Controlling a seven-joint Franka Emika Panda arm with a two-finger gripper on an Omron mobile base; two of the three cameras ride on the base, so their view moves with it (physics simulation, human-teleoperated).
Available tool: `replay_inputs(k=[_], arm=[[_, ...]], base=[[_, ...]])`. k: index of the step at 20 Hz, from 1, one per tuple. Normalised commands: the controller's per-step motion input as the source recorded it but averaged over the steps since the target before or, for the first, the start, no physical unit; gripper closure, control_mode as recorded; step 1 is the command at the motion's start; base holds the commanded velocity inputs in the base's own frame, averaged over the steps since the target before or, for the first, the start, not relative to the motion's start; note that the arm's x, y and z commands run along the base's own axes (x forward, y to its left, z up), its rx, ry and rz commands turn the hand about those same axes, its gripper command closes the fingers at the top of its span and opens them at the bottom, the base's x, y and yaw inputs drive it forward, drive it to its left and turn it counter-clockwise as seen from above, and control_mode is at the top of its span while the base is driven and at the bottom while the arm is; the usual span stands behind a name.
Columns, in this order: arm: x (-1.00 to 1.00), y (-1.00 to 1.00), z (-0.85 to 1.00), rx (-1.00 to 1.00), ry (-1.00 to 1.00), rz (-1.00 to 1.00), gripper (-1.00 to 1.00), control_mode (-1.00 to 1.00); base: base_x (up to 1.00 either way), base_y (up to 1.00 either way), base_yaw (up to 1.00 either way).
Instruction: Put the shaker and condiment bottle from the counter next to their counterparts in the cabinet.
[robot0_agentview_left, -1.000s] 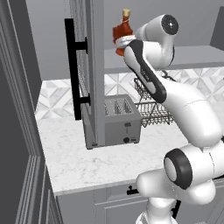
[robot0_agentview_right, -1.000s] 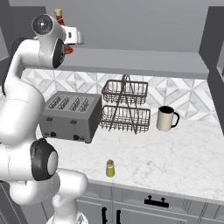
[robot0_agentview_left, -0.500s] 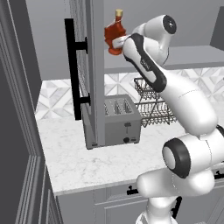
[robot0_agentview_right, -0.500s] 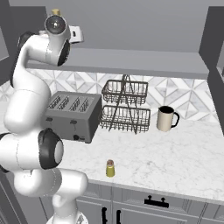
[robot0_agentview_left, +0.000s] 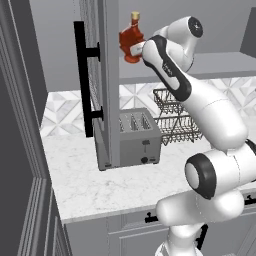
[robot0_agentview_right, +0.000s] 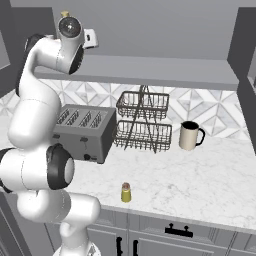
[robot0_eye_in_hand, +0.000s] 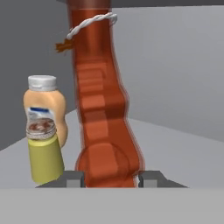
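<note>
Up at the cabinet (robot0_agentview_left: 107, 75), beside its open door with the long black bar handle (robot0_agentview_left: 80, 80), I had the condiment bottle (robot0_agentview_left: 131, 44) lifted high, upright, cap on top. My gripper (robot0_eye_in_hand: 110, 178) was clamped on the red bottle, a finger tip on either side of its base, jaws drawn in narrow against the glass. Through the hand camera the bottle rose right in front of me, a white twisted cord (robot0_eye_in_hand: 92, 24) round its neck. And there, on the grey shelf (robot0_eye_in_hand: 183, 148) past it, stood two jars close together: a small yellow shaker-like jar (robot0_eye_in_hand: 43, 153) in front and a peach bottle with a pale cap (robot0_eye_in_hand: 46, 109) just behind, both off to the left of my load. Down below, the shaker (robot0_agentview_right: 126, 192) sat alone on the counter (robot0_agentview_right: 200, 185) near its front edge, well apart from the toaster (robot0_agentview_right: 85, 132), the wire rack (robot0_agentview_right: 144, 122) and the cream mug (robot0_agentview_right: 189, 135).
</note>
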Motion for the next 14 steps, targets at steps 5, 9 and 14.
replay_inputs(k=[5, 9, 14], arm=[[0.04, 0.03, -0.08, -0.04, 0.0, 0.03, 1.0, -1.0], [0.21, 0.06, -0.16, 0.0, 0.01, 0.06, 1.0, -1.0], [0.33, 0.03, -0.27, 0.0, 0.01, 0.08, 1.0, -1.0]], base=[[0.0, 0.0, 0.0], [0.0, 0.0, 0.0], [0.0, 0.0, 0.0]])
